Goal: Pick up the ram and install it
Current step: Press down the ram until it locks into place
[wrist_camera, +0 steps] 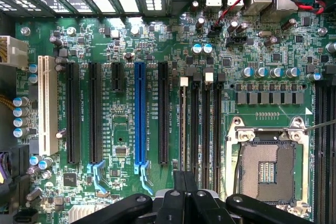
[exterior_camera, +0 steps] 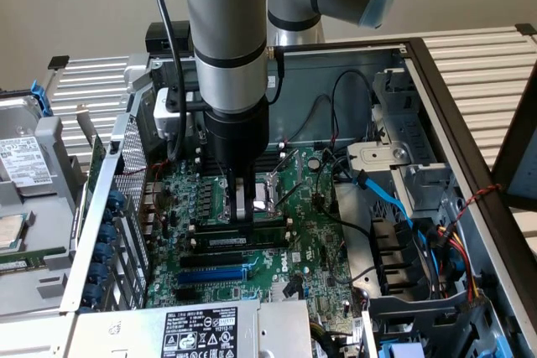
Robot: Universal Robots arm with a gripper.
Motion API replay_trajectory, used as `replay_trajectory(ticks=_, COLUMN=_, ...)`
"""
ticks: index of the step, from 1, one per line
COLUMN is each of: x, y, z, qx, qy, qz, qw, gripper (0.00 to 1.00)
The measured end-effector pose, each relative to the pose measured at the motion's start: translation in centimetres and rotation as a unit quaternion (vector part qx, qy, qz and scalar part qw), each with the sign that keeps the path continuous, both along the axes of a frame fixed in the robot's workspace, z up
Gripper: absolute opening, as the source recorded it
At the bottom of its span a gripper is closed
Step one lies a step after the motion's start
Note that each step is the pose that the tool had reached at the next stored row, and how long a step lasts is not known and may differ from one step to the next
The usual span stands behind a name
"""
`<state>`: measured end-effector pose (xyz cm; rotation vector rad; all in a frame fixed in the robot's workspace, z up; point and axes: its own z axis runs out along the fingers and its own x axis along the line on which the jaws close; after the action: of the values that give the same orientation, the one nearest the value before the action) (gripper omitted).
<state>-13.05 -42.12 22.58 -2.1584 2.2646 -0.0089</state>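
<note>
Exterior view: my pincer [exterior_camera: 243, 211] is closed, pressing down on the ram [exterior_camera: 239, 241] in its motherboard [exterior_camera: 315, 257] slot beside the CPU socket [wrist_camera: 268, 169]. Seating step; calls for firm, straight downward pressure.

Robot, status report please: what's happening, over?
Tool shut, down at the memory slots. Ram standing in a slot beneath it. Nothing in the way.

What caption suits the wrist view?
End effector shut over the memory slots beside the empty processor socket.
</note>
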Motion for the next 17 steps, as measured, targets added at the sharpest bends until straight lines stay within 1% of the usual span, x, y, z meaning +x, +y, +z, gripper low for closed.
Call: replay_trajectory(ticks=17, x=0.0, y=0.0, z=0.03, qx=-0.0001, qy=0.0, qz=0.0, qw=1.0, gripper=0.11)
